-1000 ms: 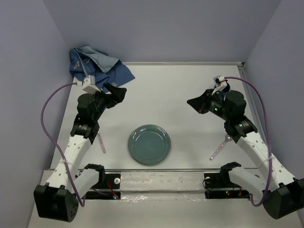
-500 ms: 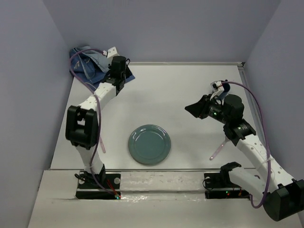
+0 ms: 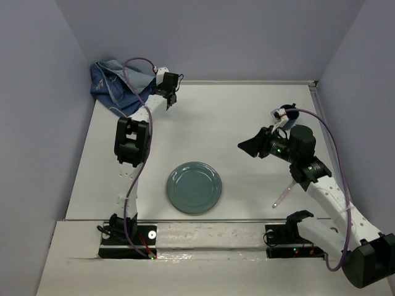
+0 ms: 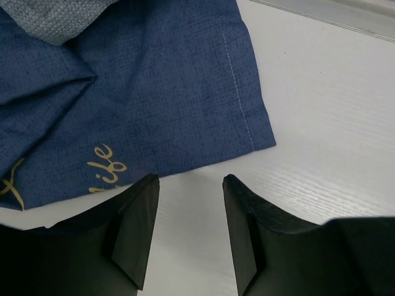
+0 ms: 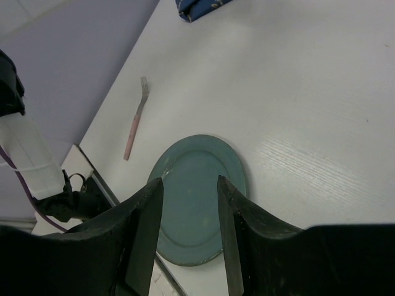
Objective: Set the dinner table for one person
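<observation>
The dinner table [image 3: 234,117] is a large white tabletop. A teal plate [image 3: 194,187] lies near its front middle. A dark blue cloth [image 3: 120,83] with gold lettering is crumpled in the back left corner. My left gripper [image 3: 169,92] is stretched out to the cloth's near corner; in the left wrist view it [image 4: 188,185] is open and empty, just short of the cloth's hem [image 4: 142,92]. My right gripper [image 3: 250,147] hovers open and empty right of centre; in its wrist view it [image 5: 190,185] frames the plate [image 5: 191,216].
A pink-handled fork [image 5: 134,120] lies left of the plate. Another pink utensil [image 3: 282,194] lies to the plate's right, under the right arm. Purple-grey walls close in the back and both sides. A metal rail [image 3: 210,231] runs along the front edge.
My left arm has swung from beside the plate out to the back left, up to the cloth's corner. My right gripper has shifted slightly toward the front.
</observation>
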Robot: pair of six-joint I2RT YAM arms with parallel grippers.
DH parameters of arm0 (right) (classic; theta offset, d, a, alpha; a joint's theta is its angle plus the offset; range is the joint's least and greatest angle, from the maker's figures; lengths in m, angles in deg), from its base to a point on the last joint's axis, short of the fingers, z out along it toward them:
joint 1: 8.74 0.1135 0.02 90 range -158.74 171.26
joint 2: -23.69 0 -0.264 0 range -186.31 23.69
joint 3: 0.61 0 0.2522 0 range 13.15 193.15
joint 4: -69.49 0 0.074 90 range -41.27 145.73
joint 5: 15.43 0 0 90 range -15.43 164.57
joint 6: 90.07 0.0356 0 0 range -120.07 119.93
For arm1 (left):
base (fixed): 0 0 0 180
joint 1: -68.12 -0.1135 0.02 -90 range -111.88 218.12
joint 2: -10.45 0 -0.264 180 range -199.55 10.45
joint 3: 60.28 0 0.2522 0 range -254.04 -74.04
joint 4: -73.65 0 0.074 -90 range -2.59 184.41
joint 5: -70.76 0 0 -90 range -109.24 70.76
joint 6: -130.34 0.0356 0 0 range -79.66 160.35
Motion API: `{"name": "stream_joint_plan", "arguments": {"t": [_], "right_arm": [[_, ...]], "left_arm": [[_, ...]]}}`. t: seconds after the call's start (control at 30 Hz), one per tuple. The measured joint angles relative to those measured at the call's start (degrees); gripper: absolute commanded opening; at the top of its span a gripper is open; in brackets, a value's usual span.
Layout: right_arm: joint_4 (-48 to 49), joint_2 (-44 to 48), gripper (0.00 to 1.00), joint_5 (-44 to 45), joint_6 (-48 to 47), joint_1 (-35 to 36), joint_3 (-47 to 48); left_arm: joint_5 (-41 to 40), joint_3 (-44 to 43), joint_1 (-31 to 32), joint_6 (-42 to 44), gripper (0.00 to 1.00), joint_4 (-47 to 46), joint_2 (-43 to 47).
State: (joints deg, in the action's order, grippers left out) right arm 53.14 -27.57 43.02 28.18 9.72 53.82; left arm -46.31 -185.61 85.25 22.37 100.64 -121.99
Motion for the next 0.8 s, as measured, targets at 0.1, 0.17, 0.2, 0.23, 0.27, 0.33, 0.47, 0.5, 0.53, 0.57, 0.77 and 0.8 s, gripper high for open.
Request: {"name": "stream_joint_plan", "arguments": {"t": [0.1,0.17,0.2,0.23,0.27,0.33,0.47,0.5,0.53,0.57,0.77,0.8], "right_arm": [[-0.02,0.09,0.46,-0.11,0.00,0.00,-0.33],[0.02,0.13,0.46,-0.24,0.00,0.00,-0.35],[0.00,0.15,0.46,-0.35,0.00,0.00,-0.35],[0.00,0.15,0.46,-0.42,0.00,0.00,-0.35],[0.00,0.15,0.46,-0.42,0.00,0.00,-0.35],[0.00,0.15,0.46,-0.42,0.00,0.00,-0.35],[0.59,-0.26,0.46,-0.46,0.02,0.00,-0.35],[0.70,-0.55,0.46,-0.48,0.02,0.00,-0.35],[0.87,-0.98,0.46,-0.59,0.04,0.00,-0.35],[1.07,-1.46,0.46,-0.66,0.07,0.00,-0.35],[2.14,-3.32,0.46,-0.83,0.44,0.00,-0.35],[2.69,-3.74,0.46,-0.81,0.46,0.00,-0.35]], "left_arm": [[0.04,-2.56,-0.70,0.28,0.57,1.64,-2.16],[0.76,-3.34,-1.44,0.09,0.57,2.58,-3.15],[1.53,-3.78,-1.79,-0.31,0.57,3.10,-3.65],[2.34,-4.37,-2.36,-0.76,0.56,3.34,-4.46],[3.58,-4.90,-2.97,-1.33,0.56,3.56,-5.29],[5.66,-5.25,-4.13,-2.16,0.53,3.82,-6.54],[9.22,-6.32,-5.97,-3.58,0.47,4.04,-8.48],[9.66,-6.45,-6.19,-3.82,0.41,4.00,-8.52],[10.43,-6.56,-6.40,-4.15,0.33,3.98,-8.63],[11.04,-6.67,-6.54,-4.46,0.15,3.74,-8.74],[15.34,-7.45,-6.64,-5.81,0.00,1.42,-9.57],[16.50,-7.43,-6.62,-6.03,0.00,1.07,-9.57]]}}
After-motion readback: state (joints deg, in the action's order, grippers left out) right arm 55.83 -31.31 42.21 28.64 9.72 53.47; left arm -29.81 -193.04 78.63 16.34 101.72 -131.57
